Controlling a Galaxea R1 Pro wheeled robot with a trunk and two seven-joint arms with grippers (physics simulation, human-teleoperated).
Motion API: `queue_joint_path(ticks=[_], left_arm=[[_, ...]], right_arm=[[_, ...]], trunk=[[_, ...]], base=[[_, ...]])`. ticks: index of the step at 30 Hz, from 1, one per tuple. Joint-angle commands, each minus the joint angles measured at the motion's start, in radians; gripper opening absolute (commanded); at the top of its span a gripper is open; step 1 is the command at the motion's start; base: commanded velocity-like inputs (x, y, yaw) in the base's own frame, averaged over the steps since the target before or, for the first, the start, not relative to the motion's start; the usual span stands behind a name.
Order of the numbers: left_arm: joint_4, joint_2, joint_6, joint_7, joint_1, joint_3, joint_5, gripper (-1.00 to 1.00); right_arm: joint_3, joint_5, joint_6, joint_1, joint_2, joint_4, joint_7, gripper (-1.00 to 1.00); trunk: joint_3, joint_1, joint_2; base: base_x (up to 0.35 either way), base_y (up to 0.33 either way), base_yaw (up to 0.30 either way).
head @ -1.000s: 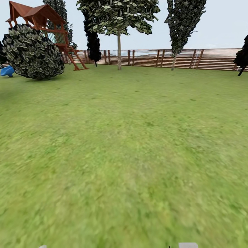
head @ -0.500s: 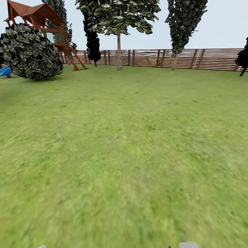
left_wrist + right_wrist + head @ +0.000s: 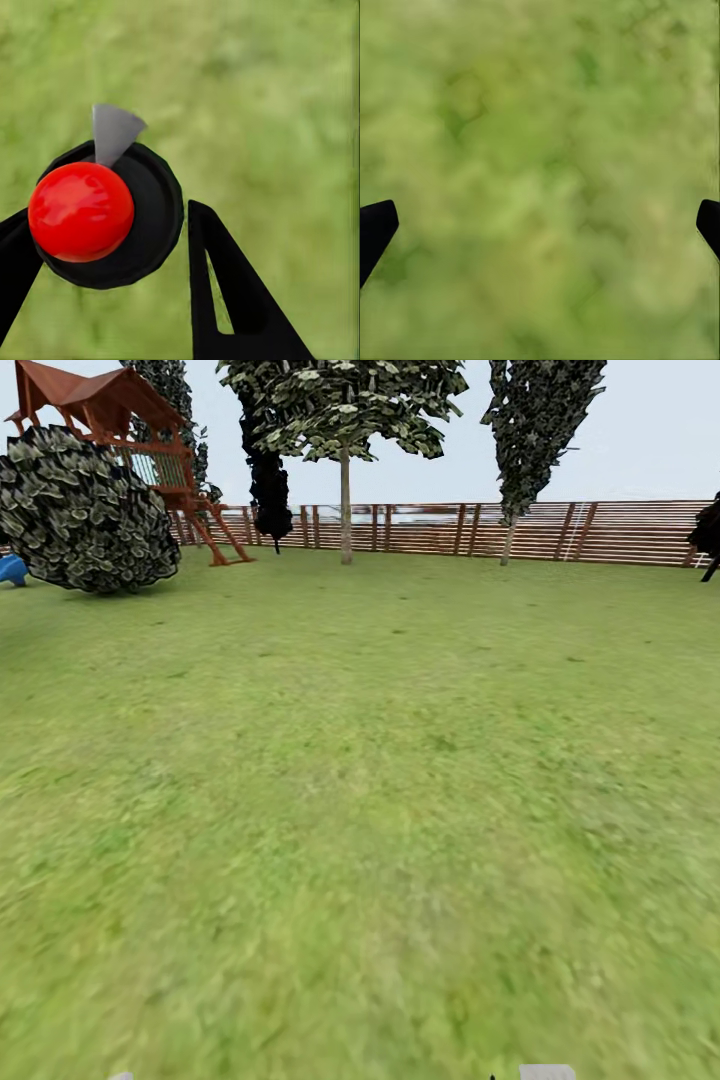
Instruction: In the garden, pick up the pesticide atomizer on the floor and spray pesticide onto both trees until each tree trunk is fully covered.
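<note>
The head view looks out across the garden's wide grass lawn (image 3: 380, 780), which runs back to a brown slatted wooden fence (image 3: 600, 532) along the far edge. Against that fence stands a tree (image 3: 345, 420) with a pale, bare trunk (image 3: 346, 510) and a patchy green canopy, and to its right a second tall tree (image 3: 540, 420) with a thinner pale trunk (image 3: 508, 538) — both well apart from the robot, at the far end of the grass. A very dark narrow tree (image 3: 268, 485) stands just left of the first one. At the far left a big rounded bush (image 3: 85, 510) sits in front of a red-brown wooden play tower (image 3: 110, 420), with a bit of something blue (image 3: 10, 568) at the picture's edge beside the bush. In the left wrist view the left gripper (image 3: 105, 247) has its black fingers (image 3: 225, 300) closed around the pesticide atomizer (image 3: 109, 214) — a round black body with a glossy red ball on it and a small grey nozzle piece sticking out — held above blurred grass. In the right wrist view the right gripper (image 3: 540, 225) has its two black fingertips (image 3: 375, 229) spread wide at opposite edges of the picture, nothing between them but grass below.
</note>
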Motion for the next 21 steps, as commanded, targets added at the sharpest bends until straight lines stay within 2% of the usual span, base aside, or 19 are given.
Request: queue_joint_path(ticks=[1,21], left_arm=[[0.001,0.000,-0.003,0.006,-0.001,0.001,-0.007,-1.00],[0.000,0.001,-0.003,0.006,0.005,0.003,-0.003,-1.00]], right_arm=[[-0.007,0.011,-0.003,-0.001,0.000,0.001,-0.004,1.00],[-0.007,0.011,-0.003,0.000,0.000,0.001,-0.004,1.00]], trunk=[[-0.001,0.000,0.000],[-0.001,0.000,0.000]], base=[[0.335,0.000,0.000],[0.335,0.000,0.000]])
